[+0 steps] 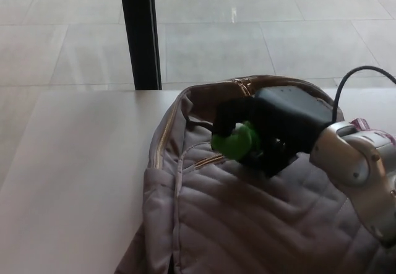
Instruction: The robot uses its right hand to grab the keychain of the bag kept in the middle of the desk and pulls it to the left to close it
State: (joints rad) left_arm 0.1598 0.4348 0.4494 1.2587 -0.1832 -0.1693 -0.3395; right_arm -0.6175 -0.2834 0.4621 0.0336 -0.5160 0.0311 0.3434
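Observation:
A grey-brown quilted backpack (247, 218) lies on the white desk (74, 181), its gold zipper line (209, 161) running across the front pocket. A bright green keychain (234, 141) hangs at that zipper. My right hand (266, 128), black, reaches in from the right and is shut on the green keychain, above the upper part of the bag. The left end of the zipper shows beyond the hand; the part under the hand is hidden. My left hand does not show.
A black post (140, 33) stands behind the desk's far edge, with tiled floor beyond. A pink object (364, 127) peeks out behind my right wrist. A black cable (352, 76) arcs over the arm. Bare desk spreads to the bag's left.

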